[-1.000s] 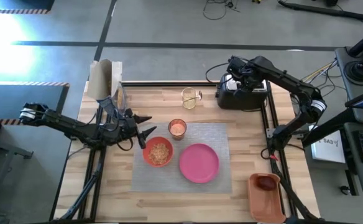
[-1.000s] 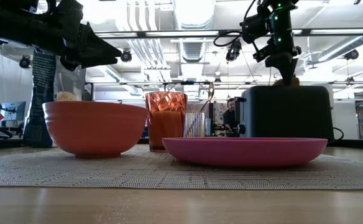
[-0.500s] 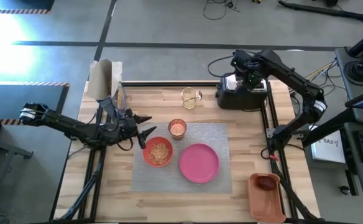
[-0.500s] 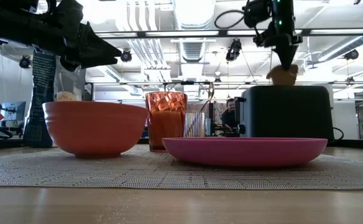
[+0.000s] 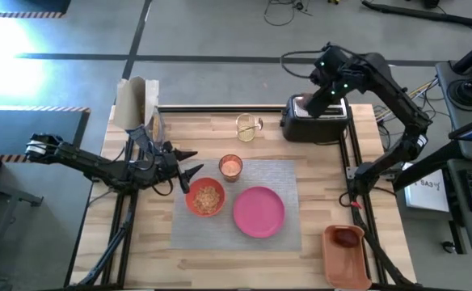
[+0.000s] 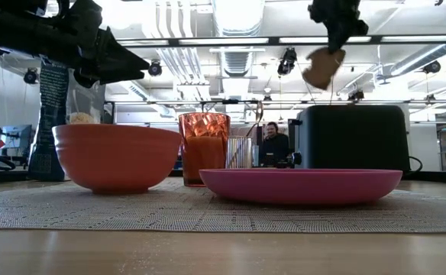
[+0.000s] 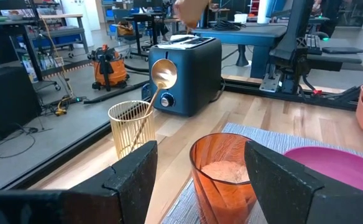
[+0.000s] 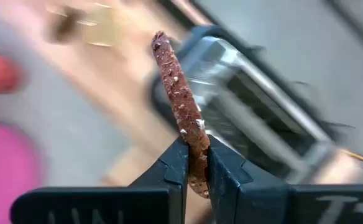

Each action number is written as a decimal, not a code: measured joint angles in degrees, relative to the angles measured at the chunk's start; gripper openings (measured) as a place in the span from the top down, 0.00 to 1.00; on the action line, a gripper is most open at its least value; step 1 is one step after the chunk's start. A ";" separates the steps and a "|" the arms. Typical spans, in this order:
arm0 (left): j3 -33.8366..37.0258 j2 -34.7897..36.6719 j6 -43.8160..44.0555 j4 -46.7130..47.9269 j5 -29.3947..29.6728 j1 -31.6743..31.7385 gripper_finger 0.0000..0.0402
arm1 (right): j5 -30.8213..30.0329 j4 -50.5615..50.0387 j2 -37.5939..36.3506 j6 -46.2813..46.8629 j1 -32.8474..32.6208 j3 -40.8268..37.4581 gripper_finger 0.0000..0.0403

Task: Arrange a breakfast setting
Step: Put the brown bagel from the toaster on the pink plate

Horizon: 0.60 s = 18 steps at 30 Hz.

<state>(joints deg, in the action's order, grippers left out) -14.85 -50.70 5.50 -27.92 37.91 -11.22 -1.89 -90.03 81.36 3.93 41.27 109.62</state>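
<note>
My right gripper [image 6: 334, 44] is high above the black toaster [image 5: 317, 121] at the table's far right, shut on a brown toast slice [image 6: 322, 67]. A grey placemat [image 5: 244, 234] lies mid-table and carries a pink plate [image 5: 259, 212], an orange-red bowl [image 5: 206, 198] of cereal and a glass of orange drink [image 5: 230, 166]. My left gripper [image 5: 189, 162] stands open, level, just left of the glass, touching nothing. A spoon [image 7: 163, 74] stands in a gold wire holder [image 5: 248, 127]. A red fruit [image 5: 347, 238] lies in the orange bin [image 5: 345, 263]. My right gripper pinches the toast slice by its two flat faces, near one end [image 8: 197, 146], between its two fingers [image 8: 174, 171]. The fingers come from above, slanting down. The slice hangs tilted below them, lifted clear of the toaster [image 8: 256, 118].
A brown paper bag [image 5: 135, 101] stands at the table's far left corner. The orange bin sits at the near right corner. Bare wood shows along the near edge and left of the placemat. A person sits in the room beyond the table [image 6: 273, 141].
My right gripper has risen from the toaster's top, still shut on the toast, and tipped to a slant. The toast, a second ago only just showing above the toaster's top, has been drawn up out of it and hangs tilted, well clear above it.
</note>
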 joint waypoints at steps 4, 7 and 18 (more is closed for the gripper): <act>0.00 0.00 -0.37 0.04 0.00 0.00 0.44 | 10.39 -0.03 -0.02 4.80 -1.84 1.34 0.92; 0.00 0.00 -0.37 0.04 0.00 0.00 0.44 | 12.92 0.03 -0.02 8.43 -5.40 0.59 0.92; 0.00 0.00 -0.09 0.30 -1.63 -1.13 0.44 | 12.91 8.50 0.13 20.41 -29.86 -10.14 0.92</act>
<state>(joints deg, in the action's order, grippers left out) -14.85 -50.70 5.41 -27.62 36.28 -12.35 11.02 -81.53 81.49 24.35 11.41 99.48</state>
